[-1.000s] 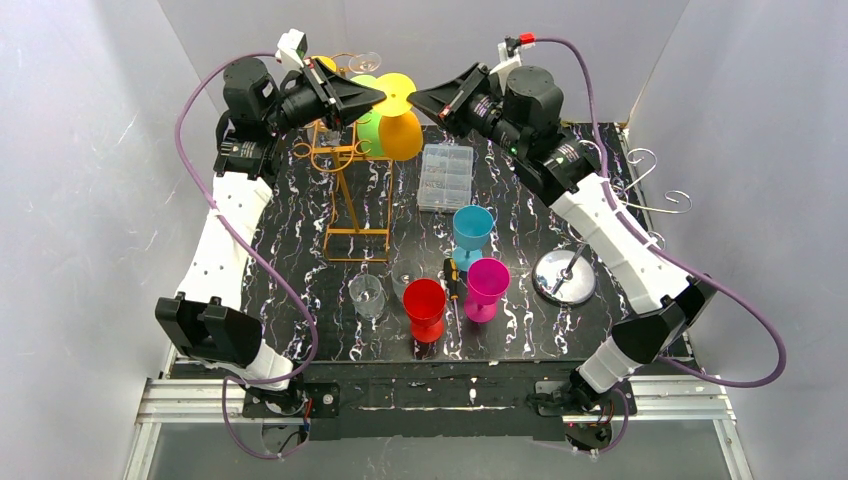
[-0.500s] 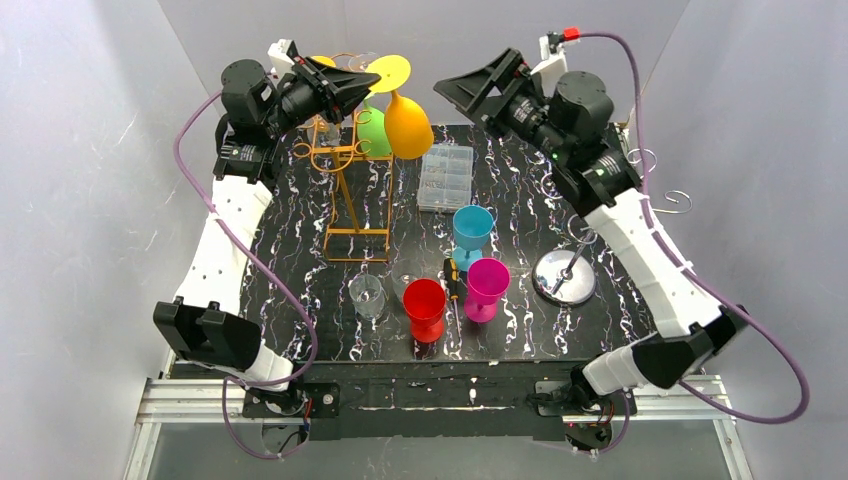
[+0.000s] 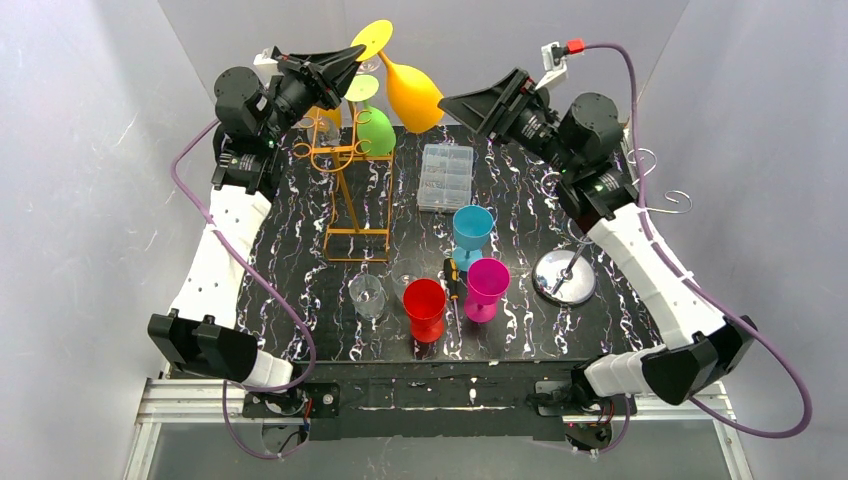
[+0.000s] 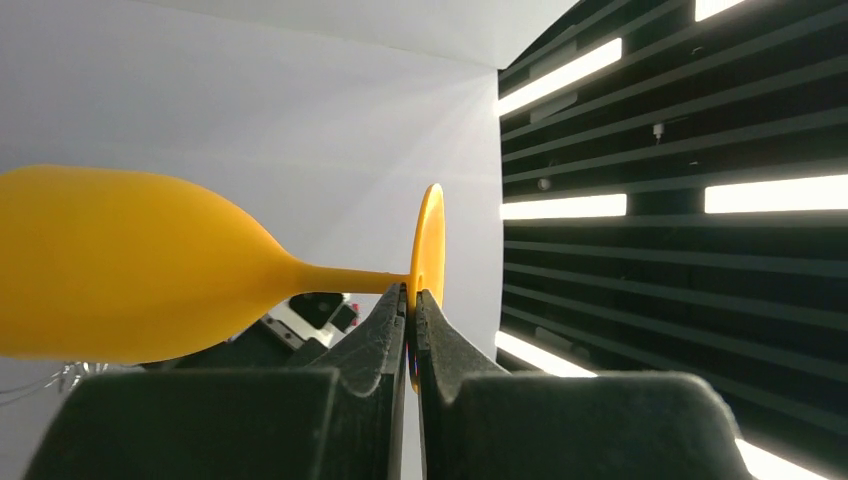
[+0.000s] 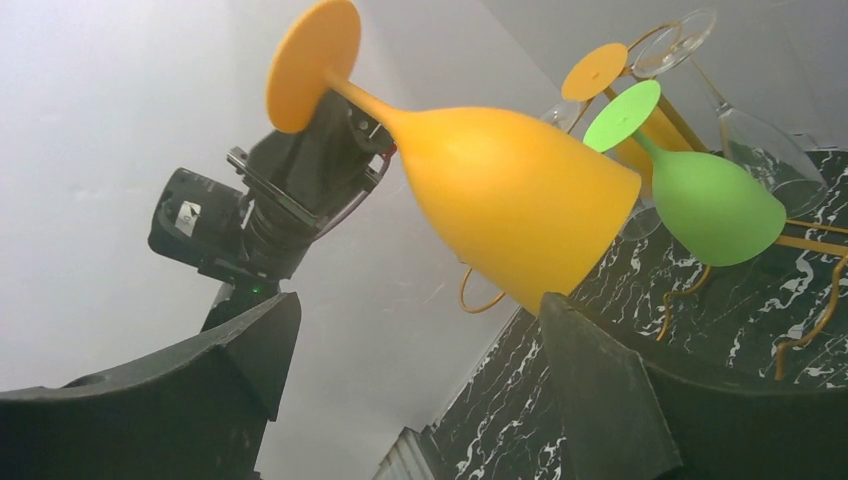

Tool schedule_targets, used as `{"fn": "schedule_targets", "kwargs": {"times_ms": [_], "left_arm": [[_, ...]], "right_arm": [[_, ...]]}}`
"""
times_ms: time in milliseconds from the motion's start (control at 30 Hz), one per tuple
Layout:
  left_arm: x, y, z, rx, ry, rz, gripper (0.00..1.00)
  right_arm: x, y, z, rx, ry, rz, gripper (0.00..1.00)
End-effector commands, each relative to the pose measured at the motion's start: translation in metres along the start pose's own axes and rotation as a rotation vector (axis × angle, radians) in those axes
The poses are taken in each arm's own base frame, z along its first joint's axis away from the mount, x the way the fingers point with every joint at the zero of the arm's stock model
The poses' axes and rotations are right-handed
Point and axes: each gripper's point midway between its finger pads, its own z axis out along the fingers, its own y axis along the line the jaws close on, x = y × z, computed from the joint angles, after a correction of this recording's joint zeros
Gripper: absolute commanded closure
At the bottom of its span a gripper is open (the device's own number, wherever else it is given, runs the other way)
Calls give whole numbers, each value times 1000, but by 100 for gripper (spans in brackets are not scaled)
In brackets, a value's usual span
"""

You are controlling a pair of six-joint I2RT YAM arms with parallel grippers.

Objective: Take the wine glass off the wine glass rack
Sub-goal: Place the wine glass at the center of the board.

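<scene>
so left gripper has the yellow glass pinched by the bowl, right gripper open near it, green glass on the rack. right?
No. The left gripper pinches the yellow glass by its foot disc, not the bowl; the left wrist view shows it shut on the disc. Right gripper open near it, green glass on the rack: correct.

A black table (image 3: 520, 215) veined with white stood boxed in by plain white walls (image 3: 80, 200) on its left, back and right sides, all evenly lit and faintly scuffed. An aluminium frame (image 3: 185, 400) ran along the near edge of the table, with a dull grey floor (image 3: 440, 455) showing below it. In the left wrist view, dark slats (image 4: 660, 120) rose past the top of the white wall, crossed by long bright light strips (image 4: 560, 207) that cast a glare where wall and slats met.
</scene>
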Motion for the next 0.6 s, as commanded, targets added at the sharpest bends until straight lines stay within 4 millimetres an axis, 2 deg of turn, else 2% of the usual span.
{"fn": "schedule_targets", "kwargs": {"times_ms": [0,367,567], "left_arm": [[20,-40,-9,121,26,-28,100],[24,-45,-9,143,44,-65,100],[23,-46,-8,148,42,-68,100]], "right_arm": [[-5,23,6,-162,-20,-30,2],[-1,11,17,-171,-34,-10,3],[0,-8,13,-85,-43,-25,4]]}}
